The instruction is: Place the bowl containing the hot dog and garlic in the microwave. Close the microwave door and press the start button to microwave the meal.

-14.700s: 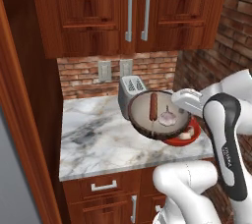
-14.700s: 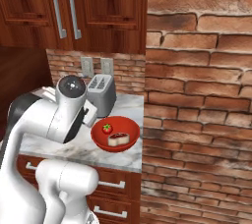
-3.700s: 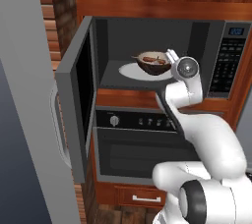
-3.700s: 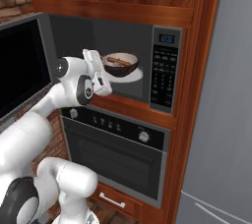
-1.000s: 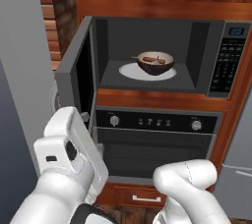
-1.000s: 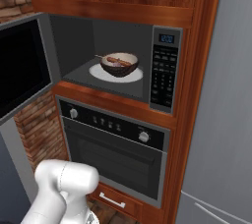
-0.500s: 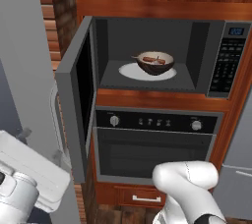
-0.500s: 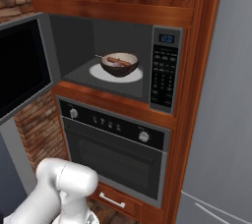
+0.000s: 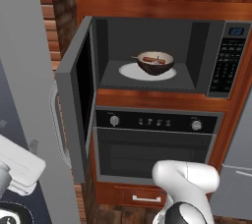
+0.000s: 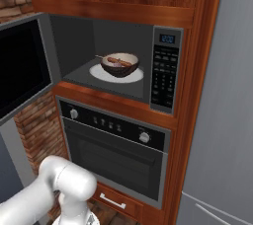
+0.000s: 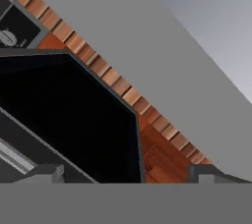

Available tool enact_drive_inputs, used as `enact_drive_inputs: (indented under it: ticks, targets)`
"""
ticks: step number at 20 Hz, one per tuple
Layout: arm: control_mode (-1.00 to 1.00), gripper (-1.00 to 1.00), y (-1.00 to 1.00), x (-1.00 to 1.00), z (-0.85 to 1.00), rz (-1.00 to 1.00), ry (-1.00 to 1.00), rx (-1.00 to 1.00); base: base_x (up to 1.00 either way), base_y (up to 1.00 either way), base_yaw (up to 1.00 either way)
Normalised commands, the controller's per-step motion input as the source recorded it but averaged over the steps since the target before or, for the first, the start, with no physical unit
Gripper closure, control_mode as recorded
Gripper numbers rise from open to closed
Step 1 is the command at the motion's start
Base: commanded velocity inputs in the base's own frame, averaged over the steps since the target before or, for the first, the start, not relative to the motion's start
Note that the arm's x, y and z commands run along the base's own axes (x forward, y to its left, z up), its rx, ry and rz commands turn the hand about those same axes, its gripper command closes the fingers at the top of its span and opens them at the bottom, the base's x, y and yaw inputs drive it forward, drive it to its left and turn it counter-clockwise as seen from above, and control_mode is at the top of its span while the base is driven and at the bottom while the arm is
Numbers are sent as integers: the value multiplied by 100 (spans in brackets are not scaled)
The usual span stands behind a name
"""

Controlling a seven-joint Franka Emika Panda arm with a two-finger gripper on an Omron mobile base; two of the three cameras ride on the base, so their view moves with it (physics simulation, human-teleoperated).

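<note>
The arm has swung away from the bowl, fingers spread beside the microwave door, ready to close it.

2 base views share the microwave; hand view nears its door.

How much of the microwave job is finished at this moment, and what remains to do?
Done: the bowl with the hot dog sits on the white plate inside the microwave. In hand: nothing; the gripper is open, facing the microwave door. Left: shut that wide-open door and press start on the keypad.
</note>
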Motion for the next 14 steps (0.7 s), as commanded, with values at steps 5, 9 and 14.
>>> enact_drive_inputs:
  ticks: [5, 9, 14]
  targets:
    - [-100, -100, 3, 74, -11, -8, 9, 0, 0, 0, 0]
    - [-100, -100, 0, 78, -18, -12, 8, 0, 0, 0, 0]
    - [-100, -100, -17, 42, -12, -15, 3, 0, 0, 0, 0]
